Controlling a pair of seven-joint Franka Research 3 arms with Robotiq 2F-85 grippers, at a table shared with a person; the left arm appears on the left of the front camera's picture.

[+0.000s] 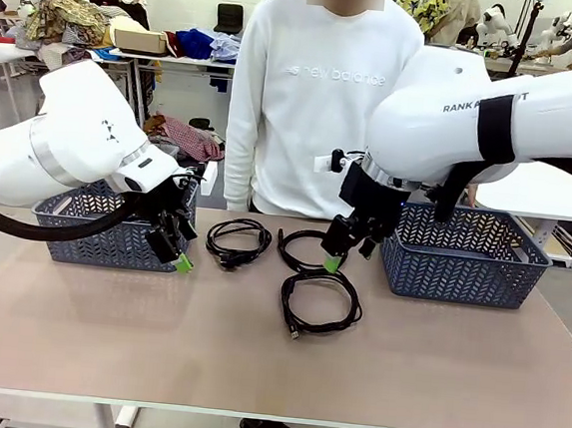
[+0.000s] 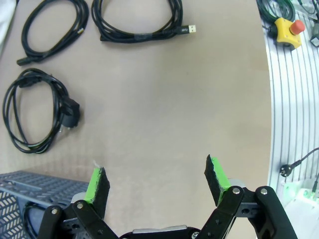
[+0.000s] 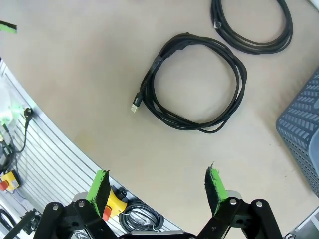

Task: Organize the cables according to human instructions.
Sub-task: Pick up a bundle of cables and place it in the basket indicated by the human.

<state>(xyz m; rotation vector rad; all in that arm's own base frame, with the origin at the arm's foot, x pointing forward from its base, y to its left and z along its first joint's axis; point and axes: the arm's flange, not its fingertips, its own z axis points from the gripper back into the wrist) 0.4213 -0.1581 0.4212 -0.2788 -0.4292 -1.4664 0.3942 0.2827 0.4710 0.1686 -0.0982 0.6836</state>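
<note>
Table [image 1: 104,348]: beige. Left basket [image 1: 84,236], right basket [image 1: 462,264]: grey-blue, at the far side. Cables [image 1: 320,302]: three black coils lying on the table between the baskets. Left claw [image 2: 157,179], right claw [image 3: 157,181]: fingers apart, empty, above the table.

3 loose cables [image 1: 230,258] [image 1: 290,258] [image 1: 291,313]; 2 baskets [image 1: 103,244] [image 1: 461,277]

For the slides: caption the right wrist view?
Open right claw over a coiled black cable on the table, basket alongside.
</note>
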